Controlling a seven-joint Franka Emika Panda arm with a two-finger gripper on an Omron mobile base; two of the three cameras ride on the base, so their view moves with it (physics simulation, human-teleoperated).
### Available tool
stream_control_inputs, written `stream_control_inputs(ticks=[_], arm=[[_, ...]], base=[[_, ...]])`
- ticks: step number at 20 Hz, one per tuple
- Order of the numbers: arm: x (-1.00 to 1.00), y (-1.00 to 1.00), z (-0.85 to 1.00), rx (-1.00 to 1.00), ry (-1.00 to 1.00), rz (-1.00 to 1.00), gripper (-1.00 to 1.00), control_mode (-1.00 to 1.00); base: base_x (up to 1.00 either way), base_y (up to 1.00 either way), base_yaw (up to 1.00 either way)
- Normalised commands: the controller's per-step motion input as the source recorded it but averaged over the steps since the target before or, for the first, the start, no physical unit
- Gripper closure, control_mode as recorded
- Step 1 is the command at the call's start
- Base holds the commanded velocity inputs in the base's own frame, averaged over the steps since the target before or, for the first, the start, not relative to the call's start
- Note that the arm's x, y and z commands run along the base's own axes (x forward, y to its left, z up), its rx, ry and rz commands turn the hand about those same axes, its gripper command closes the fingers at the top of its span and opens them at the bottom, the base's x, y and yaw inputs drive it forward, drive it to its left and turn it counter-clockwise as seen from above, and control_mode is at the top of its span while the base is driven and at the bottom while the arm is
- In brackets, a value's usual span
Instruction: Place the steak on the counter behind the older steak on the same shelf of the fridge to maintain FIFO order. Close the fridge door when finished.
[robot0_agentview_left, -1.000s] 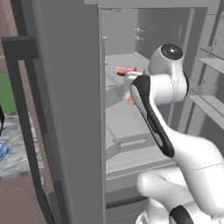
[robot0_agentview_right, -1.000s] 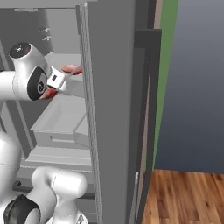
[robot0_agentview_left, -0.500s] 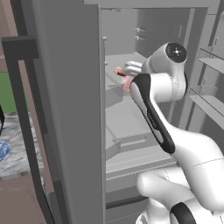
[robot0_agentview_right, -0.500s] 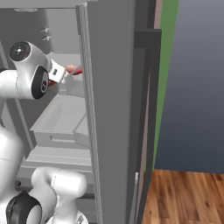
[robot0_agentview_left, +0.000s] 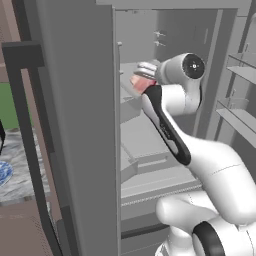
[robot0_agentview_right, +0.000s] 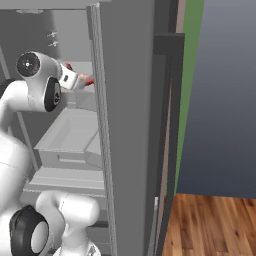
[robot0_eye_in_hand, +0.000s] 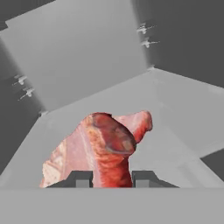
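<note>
Two slabs of raw meat sit at the claw: one deep red, oval raw steak (robot0_eye_in_hand: 109, 144) and one paler pink slab with a whitish edge (robot0_eye_in_hand: 63, 159). The red steak fills the gap between the two dark finger tips of the gripper (robot0_eye_in_hand: 111, 179), so the claw reads as clamped on it. The pale steak overlaps it from behind, though, so this is a judgement. Both pieces hover over or rest on one plain light-grey shelf panel (robot0_eye_in_hand: 175, 127) inside the one tall grey refrigerator (robot0_agentview_left: 75, 125). I cannot tell whether they touch the shelf.

Also counted are one white arm (robot0_agentview_left: 167, 127) reaching through the open door, four small wall clips in two pairs (robot0_eye_in_hand: 146, 36), and one grey drawer (robot0_agentview_right: 70, 135) below.

Risks:
- The slabs lie so close that letting go here may leave them stacked, or in the wrong front-to-back order.
- Pushing deeper could shove the pale steak against the back wall.
- A sticky release could drag meat out with the tips.
- The door cannot shut while the arm is inside.
</note>
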Motion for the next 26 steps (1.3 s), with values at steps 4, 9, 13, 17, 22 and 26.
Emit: stream_control_inputs(ticks=[4, 9, 13, 17, 22, 26], arm=[[0.51, 0.0, 0.16, 0.0, -0.05, 0.0, 1.0, -1.0], [0.52, 0.0, 0.08, 0.0, -0.03, 0.0, 1.0, -1.0], [0.47, 0.0, 0.02, 0.0, -0.06, 0.0, 1.0, -1.0], [0.47, 0.01, 0.02, 0.0, -0.01, 0.0, 1.0, -1.0], [0.34, 0.03, 0.06, 0.0, -0.02, -0.01, 1.0, -1.0], [0.27, 0.09, 0.07, 0.0, 0.0, -0.05, 1.0, -1.0]], base=[[0.0, 0.0, 0.0], [0.0, 0.0, 0.0], [0.0, 0.0, 0.0], [0.0, 0.0, 0.0], [0.0, 0.0, 0.0], [0.0, 0.0, 0.0]])
